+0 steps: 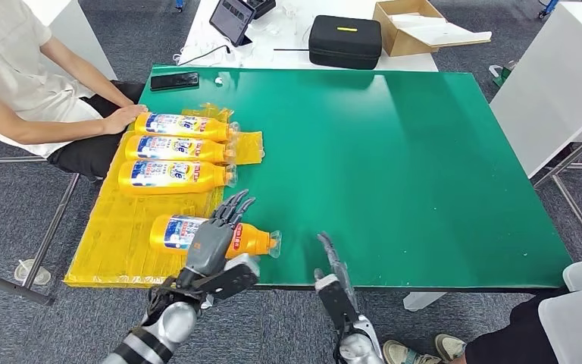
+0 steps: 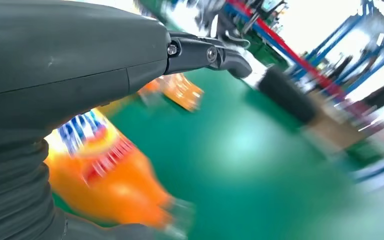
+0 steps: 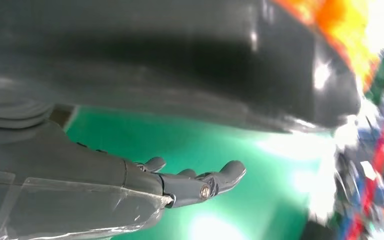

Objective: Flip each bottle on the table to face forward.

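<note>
- The nearest orange plastic bottle with a blue-and-white label (image 1: 197,233) lies on its side near the worktop's front edge, towards its left corner, cap end pointing right, partly on the yellow plastic sheet (image 1: 114,243).
- The left hand (image 1: 214,239) moves above its middle, clear of it, fingers spread, not visibly gripping.
- Three more orange bottles (image 1: 174,150) lie in a row behind it.
- The right hand (image 1: 333,265) hovers released at the green worktop (image 1: 409,167) front edge.

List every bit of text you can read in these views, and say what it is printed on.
No text reads clearly.
Bottle labels: blue and red print, too small to read.
Bottle under the left hand: label blurred by motion.
Black case: yellow mark, no legible words.
Tablet: screen too small to read.
</note>
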Controlling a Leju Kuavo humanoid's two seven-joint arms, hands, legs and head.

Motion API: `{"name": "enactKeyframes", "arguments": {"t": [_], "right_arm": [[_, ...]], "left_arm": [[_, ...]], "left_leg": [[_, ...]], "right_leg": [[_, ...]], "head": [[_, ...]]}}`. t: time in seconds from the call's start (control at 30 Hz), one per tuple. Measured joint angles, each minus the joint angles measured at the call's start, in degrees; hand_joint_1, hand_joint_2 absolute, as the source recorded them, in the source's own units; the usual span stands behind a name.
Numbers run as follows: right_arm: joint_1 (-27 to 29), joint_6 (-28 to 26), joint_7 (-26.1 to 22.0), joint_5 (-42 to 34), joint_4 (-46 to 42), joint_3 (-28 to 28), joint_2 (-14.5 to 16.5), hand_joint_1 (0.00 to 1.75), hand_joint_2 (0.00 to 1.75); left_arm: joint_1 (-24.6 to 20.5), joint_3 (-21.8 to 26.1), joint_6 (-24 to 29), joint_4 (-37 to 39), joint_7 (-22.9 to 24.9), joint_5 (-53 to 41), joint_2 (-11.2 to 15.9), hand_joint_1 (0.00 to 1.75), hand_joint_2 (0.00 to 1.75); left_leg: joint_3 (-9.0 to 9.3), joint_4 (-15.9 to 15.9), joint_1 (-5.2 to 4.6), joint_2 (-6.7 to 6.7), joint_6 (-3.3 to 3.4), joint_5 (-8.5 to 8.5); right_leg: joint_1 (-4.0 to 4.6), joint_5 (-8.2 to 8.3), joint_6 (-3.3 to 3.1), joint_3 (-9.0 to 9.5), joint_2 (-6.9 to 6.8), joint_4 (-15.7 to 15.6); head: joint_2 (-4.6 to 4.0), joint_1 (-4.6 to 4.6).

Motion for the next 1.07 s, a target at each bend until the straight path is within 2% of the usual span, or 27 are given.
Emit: {"name": "enactKeyframes", "arguments": {"t": [0.13, 0.2, 0.27, 0.4, 0.53, 0.8, 0.9, 1.07], "right_arm": [[5.7, -11.5, 0.0, -1.8, -16.5, 4.2, -1.8, 0.00, 1.75], [7.7, -16.6, 0.0, -1.2, -24.9, 6.6, -2.6, 0.00, 1.75], [8.8, -19.1, 0.0, -0.5, -31.5, 8.5, -3.1, 0.00, 1.75], [10.5, -19.8, 0.0, 0.9, -39.8, 10.2, -3.5, 0.00, 1.75], [11.3, -19.9, 0.0, 1.3, -44.9, 10.4, -3.5, 0.00, 0.00], [11.8, -18.6, 0.0, -3.1, -45.5, 10.7, -3.6, 0.00, 0.00], [12.4, -17.2, 0.0, -3.0, -44.6, 9.6, -2.8, 0.00, 0.00], [13.9, -19.4, 0.1, -3.0, -42.6, 7.4, -1.2, 0.00, 0.00]], "left_arm": [[7.4, 2.0, 1.0, -12.8, -2.2, 16.0, -2.0, 0.00, 1.75], [9.5, 2.6, 3.0, -17.4, -2.3, 19.8, -2.7, 0.00, 1.75], [10.6, 3.0, 3.9, -20.7, -2.1, 21.7, -3.2, 0.00, 1.75], [11.9, 3.5, 3.8, -24.5, -2.1, 23.7, -3.9, 0.00, 1.75], [12.4, 3.8, 3.3, -26.0, -2.1, 26.9, -4.3, 0.00, 1.75], [13.0, 4.2, 5.1, -26.8, -2.5, 28.2, -4.5, 0.00, 1.75], [13.6, 4.5, 6.1, -26.8, -0.9, 28.7, -4.5, 0.00, 1.75], [15.6, 5.7, 7.2, -26.6, 1.4, 29.8, -4.4, 0.00, 1.75]], "left_leg": [[-0.22, 0.0, -0.03, 0.05, 0.06, -0.11], [-0.30, 0.0, -0.03, 0.05, 0.07, -0.12], [-0.30, 0.0, -0.01, 0.05, 0.07, -0.12], [-0.29, 0.0, 0.00, 0.05, 0.07, -0.08], [-0.29, 0.0, 0.00, 0.05, 0.07, -0.06], [-0.29, 0.0, -0.01, 0.05, 0.07, -0.07], [-0.29, 0.0, 0.00, 0.05, 0.07, -0.08], [-0.31, 0.0, 0.00, 0.05, 0.07, -0.08]], "right_leg": [[-0.02, -0.02, 0.01, -0.25, 0.01, 0.0], [-0.02, -0.03, 0.00, -0.34, 0.01, 0.0], [-0.01, -0.03, 0.00, -0.35, 0.01, 0.0], [0.01, -0.02, -0.01, -0.34, 0.01, 0.0], [0.00, 0.00, 0.00, -0.32, 0.01, 0.0], [-0.01, -0.01, 0.00, -0.32, 0.01, 0.0], [0.00, -0.01, -0.01, -0.33, 0.01, 0.0], [0.00, -0.02, -0.01, -0.35, 0.01, 0.0]], "head": [[0.01, -0.01], [0.02, -0.02], [0.01, -0.02], [0.01, -0.02], [0.00, -0.02], [0.01, -0.02], [0.00, -0.02], [0.01, -0.04]]}}
